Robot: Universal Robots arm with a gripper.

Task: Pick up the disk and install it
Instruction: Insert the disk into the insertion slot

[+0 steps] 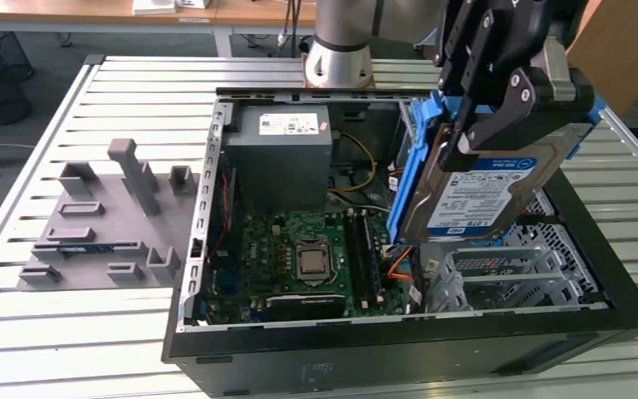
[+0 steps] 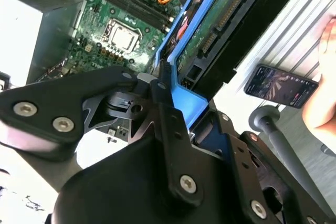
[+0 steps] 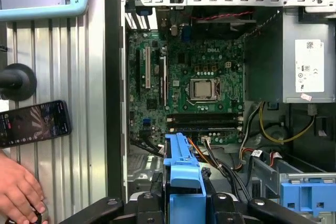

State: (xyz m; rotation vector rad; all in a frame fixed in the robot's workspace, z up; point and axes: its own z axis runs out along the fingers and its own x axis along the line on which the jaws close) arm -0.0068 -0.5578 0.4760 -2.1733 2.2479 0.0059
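Disk (image 1: 494,187) is up in the air, with the pincer (image 1: 480,125) closed tight on it. It's standing on edge and tilted, label side facing the camera in the exterior view, blue rail frame (image 1: 408,179) wrapped round its edges. It hangs over the open PC case (image 1: 408,337) on the exterior view's right, just above the metal drive cage (image 1: 507,278), and isn't seated in anything yet. Inside the case you can see the motherboard (image 1: 269,249) with its CPU socket (image 1: 312,256) about in the middle, and the grey power supply (image 1: 280,154) at the far end. The case lies on its side on the slatted metal tabletop (image 1: 64,332), with a grey plastic fixture (image 1: 97,224) beside it on the exterior view's left. In the first wrist view a person's hand (image 3: 16,190) is near a phone (image 3: 34,123) lying on the tabletop next to the case
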